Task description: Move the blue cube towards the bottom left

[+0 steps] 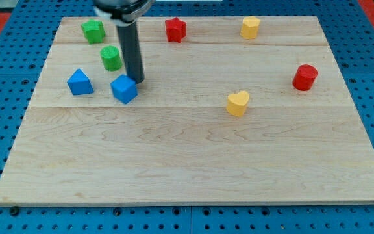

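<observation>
The blue cube (124, 89) sits on the wooden board (193, 156) at the view's upper left. My tip (137, 80) rests on the board just up and to the right of the cube, touching or nearly touching its upper right corner. The dark rod rises from there to the view's top edge. A blue triangular block (80, 82) lies to the left of the cube. A green cylinder (111, 58) stands just above the cube, to the left of the rod.
A green block (93, 30) sits at the top left. A red star (175, 29) and a yellow block (250, 27) lie along the top. A red cylinder (305, 77) is at the right. A yellow heart (237, 103) lies right of centre.
</observation>
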{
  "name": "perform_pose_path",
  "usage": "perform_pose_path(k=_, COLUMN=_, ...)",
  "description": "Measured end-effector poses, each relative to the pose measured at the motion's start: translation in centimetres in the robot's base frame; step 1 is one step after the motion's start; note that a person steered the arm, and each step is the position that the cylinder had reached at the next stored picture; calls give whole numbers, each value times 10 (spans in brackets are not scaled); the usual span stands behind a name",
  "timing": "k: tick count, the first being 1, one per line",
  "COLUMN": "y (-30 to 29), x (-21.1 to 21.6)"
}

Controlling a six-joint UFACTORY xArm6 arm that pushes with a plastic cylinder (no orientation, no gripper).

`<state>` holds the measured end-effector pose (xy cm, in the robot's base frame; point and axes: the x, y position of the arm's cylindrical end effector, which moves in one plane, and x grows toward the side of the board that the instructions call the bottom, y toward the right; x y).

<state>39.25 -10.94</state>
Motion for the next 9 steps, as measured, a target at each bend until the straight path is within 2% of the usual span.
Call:
perform_pose_path(k=1, y=-8, x=10)
perform_pose_path(k=4, y=-46, x=78)
perform_pose_path(k=7, y=-56, x=81)
perform_pose_path(k=9, y=-91, x=81)
